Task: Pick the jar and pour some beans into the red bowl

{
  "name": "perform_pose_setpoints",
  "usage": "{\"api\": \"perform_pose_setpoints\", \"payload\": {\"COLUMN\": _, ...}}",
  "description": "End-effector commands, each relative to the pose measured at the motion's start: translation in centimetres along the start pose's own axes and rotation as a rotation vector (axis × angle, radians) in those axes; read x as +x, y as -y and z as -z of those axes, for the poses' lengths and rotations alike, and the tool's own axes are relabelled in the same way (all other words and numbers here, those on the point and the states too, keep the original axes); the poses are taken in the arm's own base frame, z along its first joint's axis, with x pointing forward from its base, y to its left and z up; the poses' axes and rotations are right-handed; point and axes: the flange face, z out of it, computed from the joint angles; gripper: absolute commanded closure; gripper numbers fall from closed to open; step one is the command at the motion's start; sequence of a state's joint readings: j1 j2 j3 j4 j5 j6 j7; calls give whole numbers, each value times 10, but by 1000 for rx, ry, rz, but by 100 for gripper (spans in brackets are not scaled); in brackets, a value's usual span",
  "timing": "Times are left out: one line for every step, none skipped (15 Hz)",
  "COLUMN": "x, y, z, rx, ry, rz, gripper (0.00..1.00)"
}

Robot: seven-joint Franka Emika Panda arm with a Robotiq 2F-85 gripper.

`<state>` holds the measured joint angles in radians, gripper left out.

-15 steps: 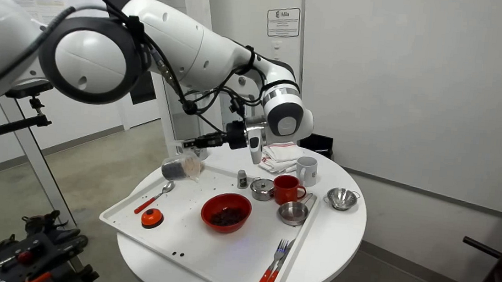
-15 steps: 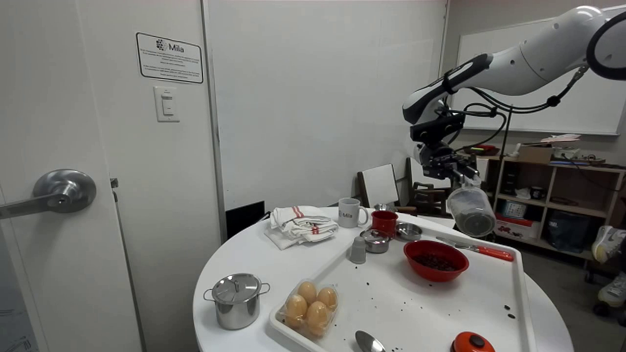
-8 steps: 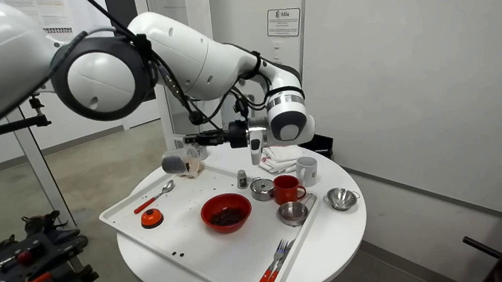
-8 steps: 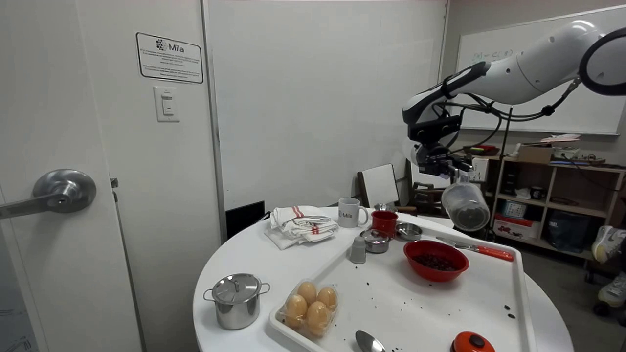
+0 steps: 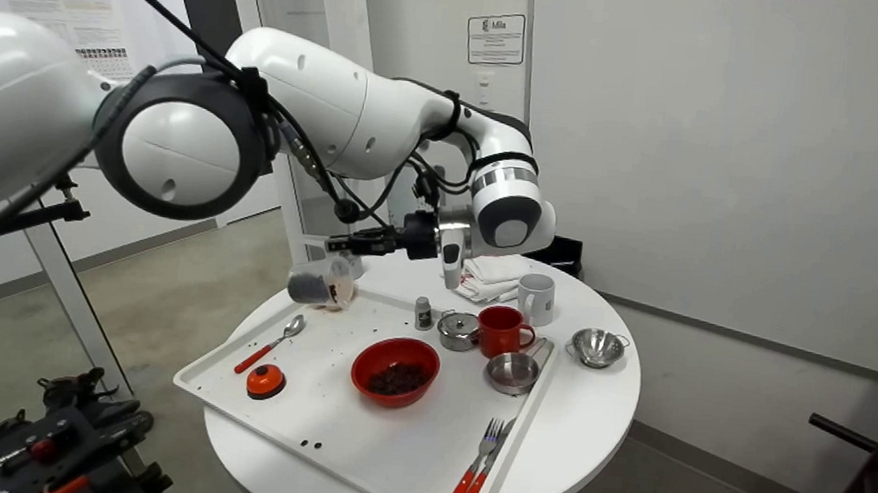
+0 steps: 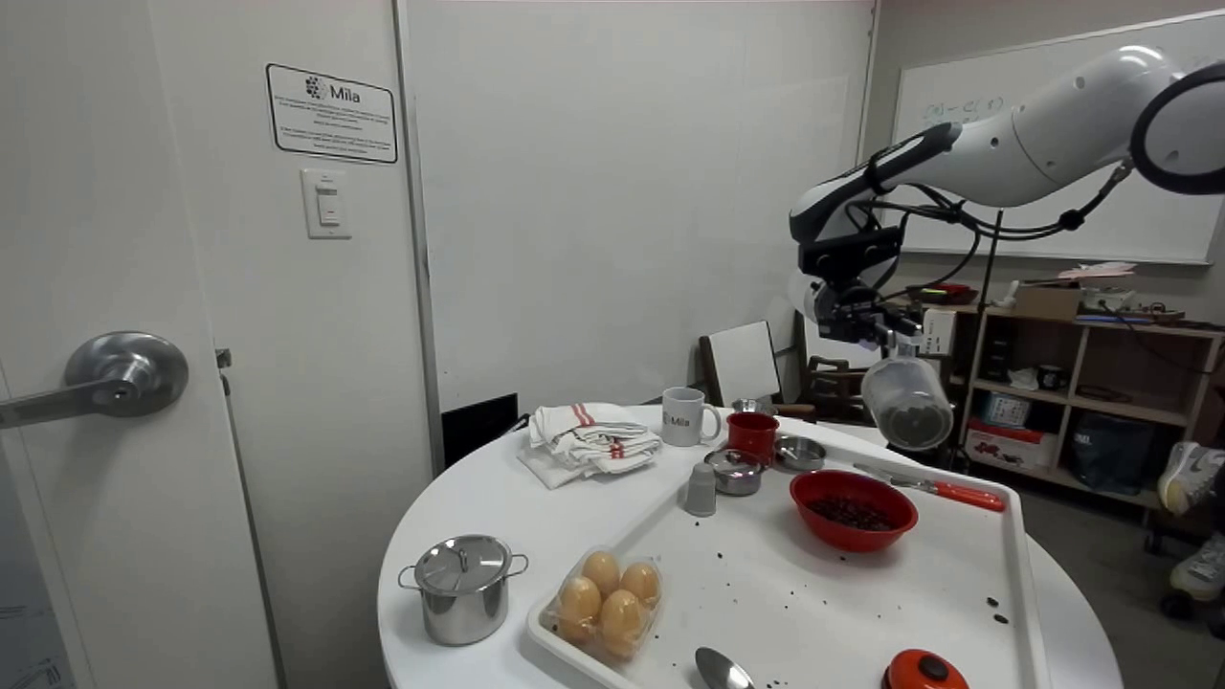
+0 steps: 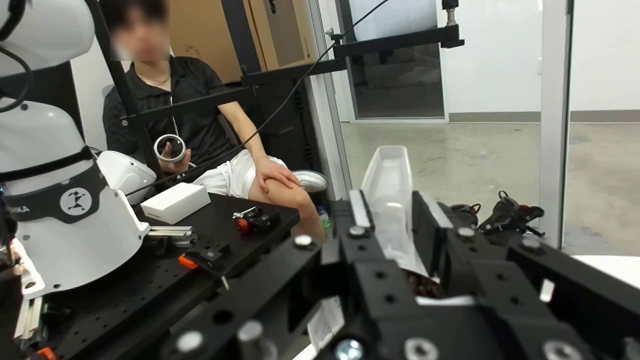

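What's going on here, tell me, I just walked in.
A robot arm has its gripper shut on the handle of a clear jar, held in the air and tipped nearly on its side. Dark beans lie in the red bowl, and a few dark bits are scattered on the white tray. No beans show falling; how much the jar contains is unclear. A seated person holds a ring-shaped controller, probably steering the arm.

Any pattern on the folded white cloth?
Red-striped; the white cloth shows best in an exterior view.
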<state>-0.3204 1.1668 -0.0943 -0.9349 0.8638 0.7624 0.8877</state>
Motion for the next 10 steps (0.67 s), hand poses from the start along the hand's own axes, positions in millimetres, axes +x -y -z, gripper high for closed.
{"api": "perform_pose_setpoints", "payload": {"x": -1, "y": 0, "z": 4, "rx": 7, "ry": 24, "rz": -2, "gripper": 89}}
{"api": "perform_pose_setpoints", "payload": {"x": -2, "y": -1, "z": 5, "rx": 11, "ry": 28, "rz": -2, "gripper": 89}}
{"api": "perform_pose_setpoints", "payload": {"x": -2, "y": -2, "z": 7, "rx": 19, "ry": 32, "rz": -1, "gripper": 89}}
{"api": "perform_pose_setpoints", "payload": {"x": -2, "y": -3, "z": 9, "rx": 27, "ry": 35, "rz": 0, "gripper": 89}}
{"api": "perform_pose_setpoints", "payload": {"x": -3, "y": -5, "z": 11, "rx": 33, "ry": 40, "rz": 2, "gripper": 89}}
{"api": "perform_pose_setpoints", "payload": {"x": -3, "y": -6, "z": 13, "rx": 39, "ry": 45, "rz": 4, "gripper": 89}}
{"api": "perform_pose_setpoints", "payload": {"x": -3, "y": -8, "z": 15, "rx": 42, "ry": 56, "rz": 8, "gripper": 89}}
{"api": "perform_pose_setpoints", "payload": {"x": -4, "y": -9, "z": 17, "rx": 49, "ry": 62, "rz": 11, "gripper": 89}}
{"api": "perform_pose_setpoints", "payload": {"x": -4, "y": -10, "z": 18, "rx": 54, "ry": 68, "rz": 14, "gripper": 89}}
{"api": "perform_pose_setpoints", "payload": {"x": -4, "y": -12, "z": 20, "rx": 62, "ry": 74, "rz": 17, "gripper": 89}}
